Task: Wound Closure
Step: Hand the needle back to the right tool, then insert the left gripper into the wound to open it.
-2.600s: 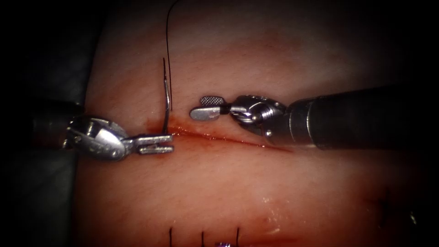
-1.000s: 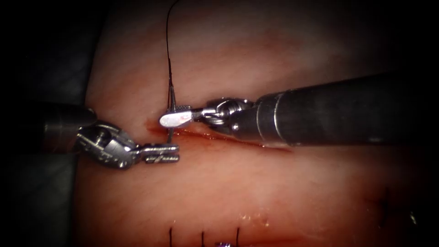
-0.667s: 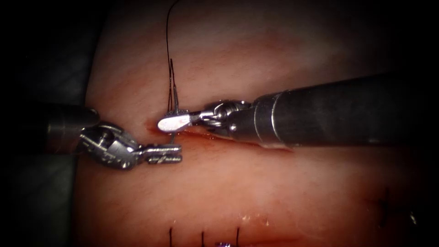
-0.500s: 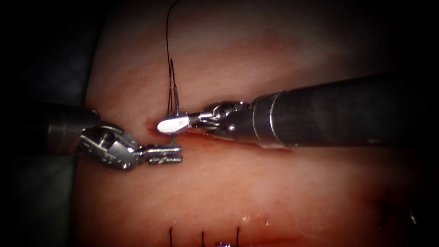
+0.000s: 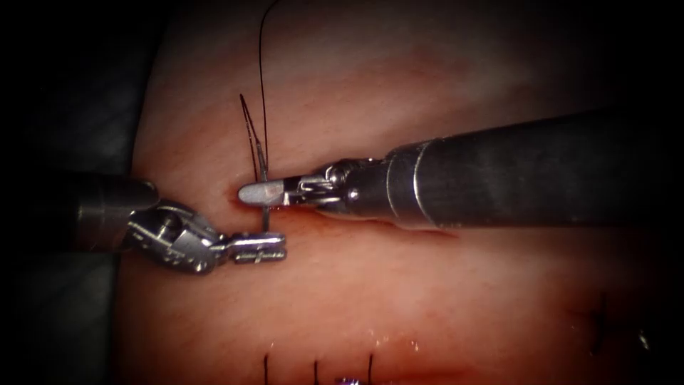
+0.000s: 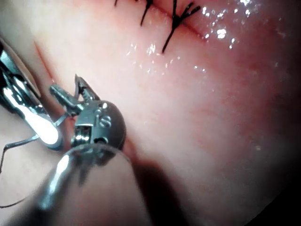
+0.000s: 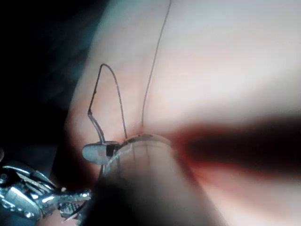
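1. The left gripper (image 5: 260, 248) is seen at the left end of the cut (image 5: 370, 219), just below the needle (image 5: 261, 170). It held the lower part of the needle 2.6 s ago; now its jaws stand open, with nothing seen between them.
2. The needle is held near its middle by the right gripper (image 5: 260, 193), whose jaws are pinched on it. They stood spread and apart from it 2.6 s ago.
3. The needle stands upright over the cut's left end, its lower part crossing the cut; whether it sits in the tissue (image 5: 399, 299) cannot be told.
4. The thread (image 5: 261, 64) runs up from the needle's top.
5. The change is read as a handover of the needle to the right gripper.
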